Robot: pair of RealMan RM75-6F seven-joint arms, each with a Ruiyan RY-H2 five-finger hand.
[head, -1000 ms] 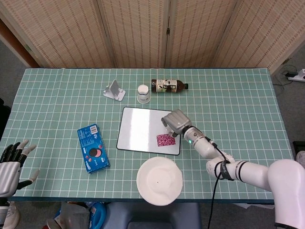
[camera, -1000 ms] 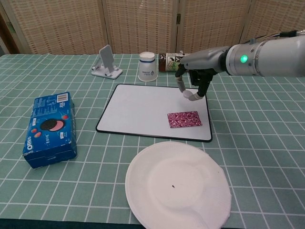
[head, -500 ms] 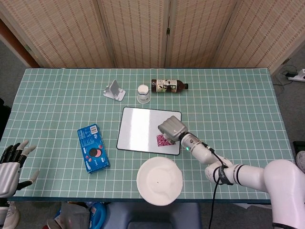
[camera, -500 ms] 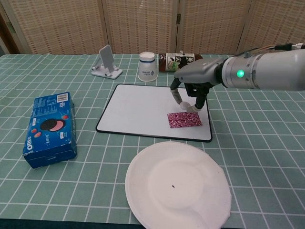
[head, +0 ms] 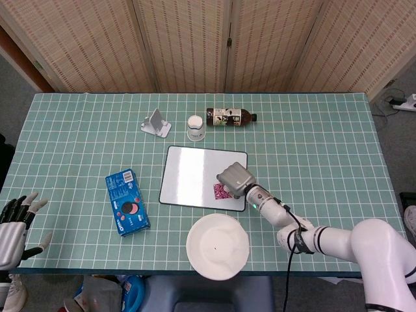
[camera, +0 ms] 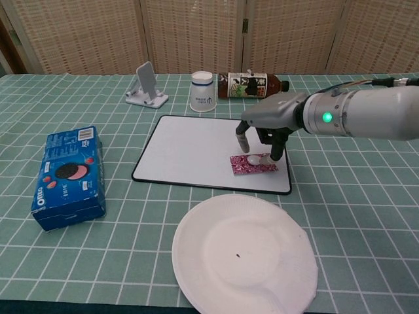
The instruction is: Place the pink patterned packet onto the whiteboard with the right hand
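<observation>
Green checked cloth covers the bench (head: 325, 130); woven folding screens stand behind it.

Right robot hand (camera: 262, 137) is over the near right corner of the whiteboard (camera: 190, 144), fingers pointing down. The thumb tip is right over the pink patterned packet (camera: 252, 165). Packet lies flat on the board, near its right edge and front rim. Fingers are apart and do not grip it; in the head view the robot hand (head: 235, 179) covers part of the packet (head: 221, 192).

Left robot hand (head: 16, 218) sits at the near left edge of the head view, off the bench, fingers spread and holding nothing.

Around the board:
- white paper plate (camera: 243, 258) just in front of it
- blue cookie box (camera: 69, 176) well to the left
- upright white jar (camera: 201, 91) just beyond the far edge
- dark bottle (camera: 252, 85) on its side, right of the jar
- white phone stand (camera: 146, 85) left of the jar
</observation>
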